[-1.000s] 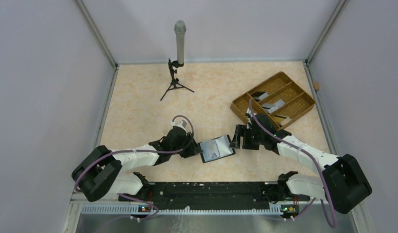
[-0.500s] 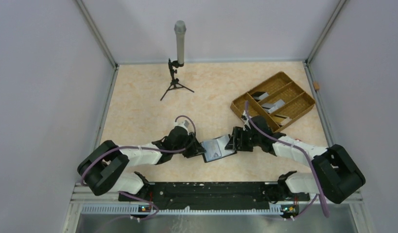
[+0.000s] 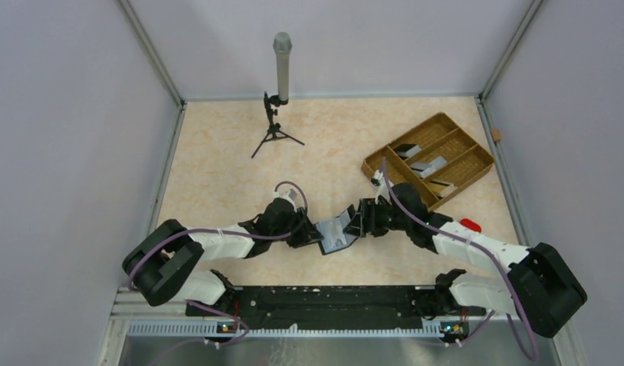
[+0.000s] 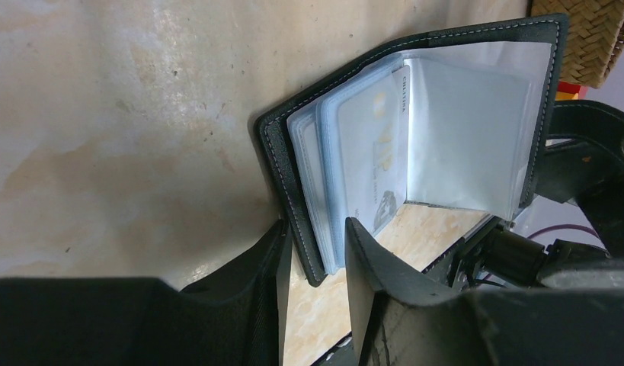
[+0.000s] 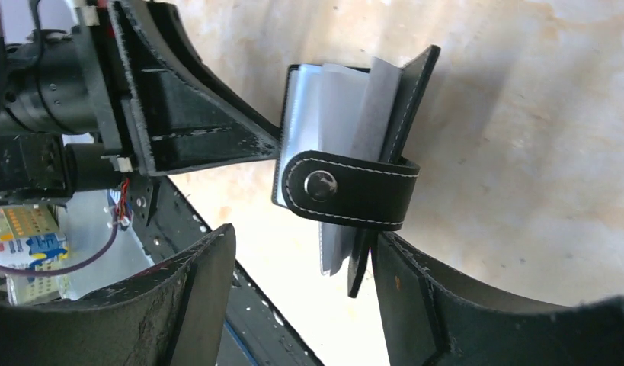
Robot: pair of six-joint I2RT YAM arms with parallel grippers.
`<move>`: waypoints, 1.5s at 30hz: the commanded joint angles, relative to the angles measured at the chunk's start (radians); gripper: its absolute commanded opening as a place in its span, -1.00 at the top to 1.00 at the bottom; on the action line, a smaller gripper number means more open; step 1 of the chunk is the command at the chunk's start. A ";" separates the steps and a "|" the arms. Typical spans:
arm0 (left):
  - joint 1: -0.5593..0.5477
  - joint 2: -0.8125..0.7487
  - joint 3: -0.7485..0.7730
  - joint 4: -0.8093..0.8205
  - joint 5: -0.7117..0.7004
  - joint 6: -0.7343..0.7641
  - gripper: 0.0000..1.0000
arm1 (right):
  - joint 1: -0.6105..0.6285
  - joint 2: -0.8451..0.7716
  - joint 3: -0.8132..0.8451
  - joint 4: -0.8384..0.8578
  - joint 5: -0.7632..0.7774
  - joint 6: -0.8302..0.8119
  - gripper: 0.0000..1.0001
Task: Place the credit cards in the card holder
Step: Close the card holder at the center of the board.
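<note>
Open card holder [image 3: 335,232] sits mid-worktop [image 3: 217,168], near the front edge; free surface toward 11 o'clock. At its 9 o'clock, left tool [image 3: 310,236] stands part open around one cover's corner. At 3 o'clock, right tool [image 3: 356,225] stands wide astride the clasp cover, unclamped. A woven tray [image 3: 444,117] lies at 1 o'clock.

Card holder [image 4: 278,164] — matt stitched leather

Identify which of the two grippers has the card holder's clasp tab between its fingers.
The right gripper: the snap-button clasp tab sits between its spread fingers. The left gripper instead stands part open at the card holder's opposite cover.
</note>
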State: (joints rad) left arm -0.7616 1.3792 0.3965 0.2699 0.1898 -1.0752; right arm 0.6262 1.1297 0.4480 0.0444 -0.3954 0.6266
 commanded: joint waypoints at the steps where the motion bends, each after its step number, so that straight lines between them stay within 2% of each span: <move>1: -0.001 0.000 -0.016 0.037 0.003 0.005 0.29 | 0.057 0.031 0.057 0.080 0.021 -0.043 -0.27; 9: -0.001 -0.020 -0.041 0.070 -0.017 0.007 0.29 | 0.202 0.174 0.125 0.171 0.059 -0.042 -0.26; 15: -0.001 -0.101 -0.106 0.048 -0.099 -0.006 0.27 | 0.239 0.281 0.126 0.247 0.041 -0.010 -0.26; 19: 0.000 -0.206 -0.125 -0.064 -0.140 -0.001 0.18 | 0.240 0.229 0.144 0.203 0.032 -0.032 -0.30; 25: 0.004 -0.418 -0.126 -0.257 -0.228 0.011 0.04 | 0.239 0.057 0.203 -0.002 0.080 -0.080 -0.37; 30: 0.013 -0.548 -0.112 -0.374 -0.270 0.015 -0.02 | 0.179 -0.075 0.230 -0.198 0.197 -0.105 -0.35; 34: 0.017 -0.589 -0.091 -0.400 -0.263 0.027 -0.03 | 0.014 -0.117 0.173 -0.257 0.234 -0.050 -0.18; 39: 0.019 -0.574 -0.069 -0.401 -0.238 0.028 -0.03 | -0.016 -0.031 0.123 -0.205 0.237 -0.058 -0.06; 45: 0.020 -0.559 -0.054 -0.386 -0.213 0.028 -0.04 | 0.012 0.116 0.125 -0.056 0.133 -0.070 -0.10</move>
State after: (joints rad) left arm -0.7464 0.8146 0.2958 -0.1356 -0.0406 -1.0634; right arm 0.6140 1.1873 0.5652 -0.1345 -0.2024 0.5678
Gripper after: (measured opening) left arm 0.516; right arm 0.537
